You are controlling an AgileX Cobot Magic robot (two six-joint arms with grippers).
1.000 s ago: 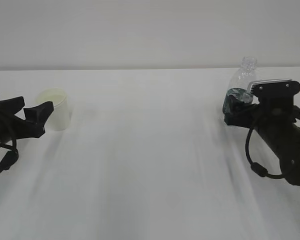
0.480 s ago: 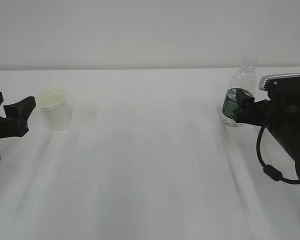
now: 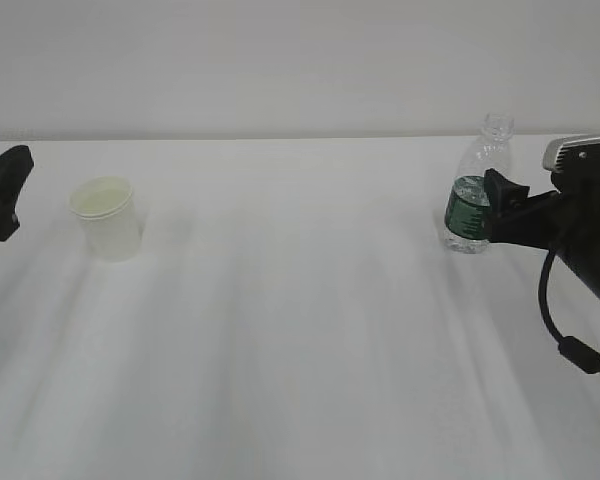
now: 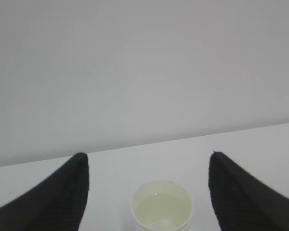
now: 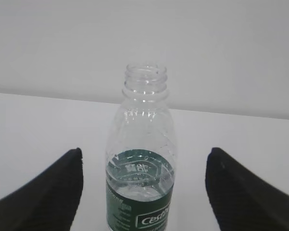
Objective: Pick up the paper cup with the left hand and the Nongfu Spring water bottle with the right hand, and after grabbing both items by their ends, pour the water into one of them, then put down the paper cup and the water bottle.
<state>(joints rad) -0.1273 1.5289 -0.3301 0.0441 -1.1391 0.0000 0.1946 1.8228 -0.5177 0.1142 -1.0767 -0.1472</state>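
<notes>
Exterior view: white paper cup (image 3: 106, 217) left, clear green-labelled bottle (image 3: 477, 186) right, both standing; grippers (image 4: 144, 192) (image 5: 142, 187) wide, empty; task seemingly finished, retreat next.

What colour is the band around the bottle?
Dark green with white print. The band on the bottle shows best in the right wrist view.

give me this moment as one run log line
cup: upright on table, water inside | bottle: upright, uncapped, partly full | left gripper: open, clear of cup | right gripper: open, holding nothing
</notes>
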